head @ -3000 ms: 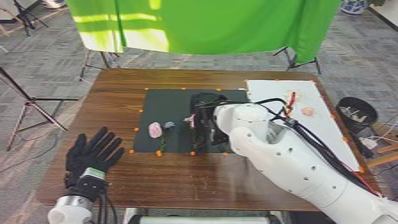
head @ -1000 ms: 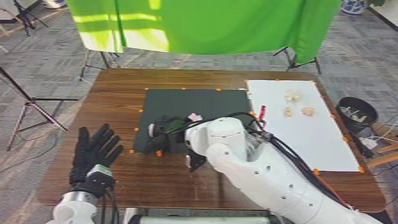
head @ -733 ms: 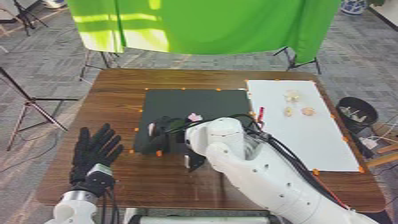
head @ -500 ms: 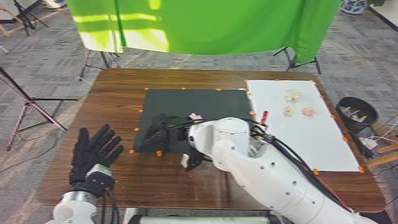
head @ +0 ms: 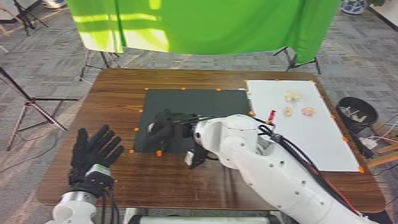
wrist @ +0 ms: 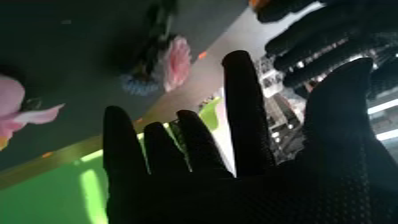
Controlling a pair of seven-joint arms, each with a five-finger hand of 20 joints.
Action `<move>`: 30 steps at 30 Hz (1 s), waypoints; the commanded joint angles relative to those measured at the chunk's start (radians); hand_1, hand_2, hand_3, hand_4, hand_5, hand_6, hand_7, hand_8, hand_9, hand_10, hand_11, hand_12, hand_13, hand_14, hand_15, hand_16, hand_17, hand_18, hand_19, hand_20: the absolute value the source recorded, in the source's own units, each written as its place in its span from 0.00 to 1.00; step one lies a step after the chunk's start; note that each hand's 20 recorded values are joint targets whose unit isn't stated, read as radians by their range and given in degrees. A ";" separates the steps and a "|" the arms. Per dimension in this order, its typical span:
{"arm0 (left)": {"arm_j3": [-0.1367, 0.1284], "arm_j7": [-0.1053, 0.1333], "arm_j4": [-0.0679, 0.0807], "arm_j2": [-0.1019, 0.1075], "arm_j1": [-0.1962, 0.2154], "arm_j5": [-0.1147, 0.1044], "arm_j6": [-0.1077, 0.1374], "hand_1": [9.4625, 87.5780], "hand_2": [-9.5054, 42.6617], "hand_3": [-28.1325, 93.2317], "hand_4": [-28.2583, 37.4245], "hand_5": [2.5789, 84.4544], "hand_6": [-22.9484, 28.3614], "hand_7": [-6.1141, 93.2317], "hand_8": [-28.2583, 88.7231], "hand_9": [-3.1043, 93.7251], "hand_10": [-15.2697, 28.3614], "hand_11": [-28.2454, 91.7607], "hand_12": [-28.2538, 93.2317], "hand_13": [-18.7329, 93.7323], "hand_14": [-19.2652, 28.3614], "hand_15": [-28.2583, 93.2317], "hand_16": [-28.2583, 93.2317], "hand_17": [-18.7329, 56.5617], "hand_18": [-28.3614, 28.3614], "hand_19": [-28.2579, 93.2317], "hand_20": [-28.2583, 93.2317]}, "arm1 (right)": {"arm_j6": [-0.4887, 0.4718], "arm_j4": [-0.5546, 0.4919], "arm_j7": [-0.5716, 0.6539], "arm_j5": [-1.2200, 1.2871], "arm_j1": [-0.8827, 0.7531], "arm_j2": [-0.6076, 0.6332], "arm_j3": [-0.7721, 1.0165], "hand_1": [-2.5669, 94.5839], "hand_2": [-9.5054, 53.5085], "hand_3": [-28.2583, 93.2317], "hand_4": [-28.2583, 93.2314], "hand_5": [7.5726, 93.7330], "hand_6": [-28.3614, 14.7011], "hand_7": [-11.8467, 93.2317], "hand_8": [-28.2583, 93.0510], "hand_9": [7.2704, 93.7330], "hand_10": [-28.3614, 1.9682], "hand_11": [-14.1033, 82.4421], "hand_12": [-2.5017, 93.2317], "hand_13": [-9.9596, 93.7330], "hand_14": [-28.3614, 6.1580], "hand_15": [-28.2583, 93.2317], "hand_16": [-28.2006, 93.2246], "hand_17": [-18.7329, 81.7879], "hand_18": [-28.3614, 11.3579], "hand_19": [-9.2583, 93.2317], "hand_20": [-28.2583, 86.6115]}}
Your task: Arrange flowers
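Spreading beneath everything, the table (head: 111, 110) carries a white sheet (head: 324, 145) at right and a dark mat (head: 209, 102) in the middle. The right hand (head: 163, 132) has swung from mid-mat to its left part, and in the last half second has covered the spot where the lily (wrist: 11, 97) peeked out. Its fingers are straight, gripping nothing, so this looks like an approach or a fresh letting-go, and no flower seems gained yet. The left hand (head: 89, 164) waits open beside the mat. In the right wrist view, the lily lies on the mat, well apart from the pink flower (wrist: 176, 60) and the smaller blue flower (wrist: 139, 85), which sit close together. Three pale blooms (head: 293, 96) rest on the sheet, so the arranging seems only part done.
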 commanded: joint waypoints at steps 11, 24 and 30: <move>-0.030 0.062 -0.003 -0.008 0.076 -0.040 -0.021 0.28 0.59 0.55 0.00 0.42 0.65 0.15 0.18 0.29 0.72 0.42 0.28 0.29 0.75 0.50 0.16 0.13 0.75 0.50 0.29 | 0.235 -0.133 0.195 0.040 -0.146 0.448 0.433 0.28 0.21 0.84 0.01 0.24 0.63 0.18 0.16 0.19 0.48 0.13 0.13 0.26 0.36 0.18 0.45 0.26 0.33 0.29 0.35; -0.019 0.077 -0.006 -0.003 0.080 -0.055 -0.018 0.26 0.60 0.57 0.00 0.43 0.64 0.15 0.18 0.30 0.72 0.41 0.28 0.31 0.76 0.50 0.17 0.13 0.75 0.50 0.29 | 0.132 -0.052 0.313 0.038 -0.210 0.570 0.514 0.42 0.09 0.87 0.00 0.35 0.61 0.22 0.14 0.30 0.51 0.17 0.13 0.34 0.40 0.25 0.39 0.32 0.30 0.39 0.37; -0.021 0.074 -0.007 -0.010 0.079 -0.049 -0.014 0.25 0.59 0.60 0.00 0.43 0.65 0.15 0.18 0.30 0.72 0.42 0.28 0.31 0.76 0.50 0.17 0.14 0.75 0.50 0.29 | 0.161 -0.051 0.226 0.009 -0.232 0.569 0.515 0.51 0.04 0.86 0.00 0.41 0.66 0.25 0.13 0.39 0.55 0.19 0.13 0.43 0.47 0.30 0.37 0.35 0.31 0.46 0.38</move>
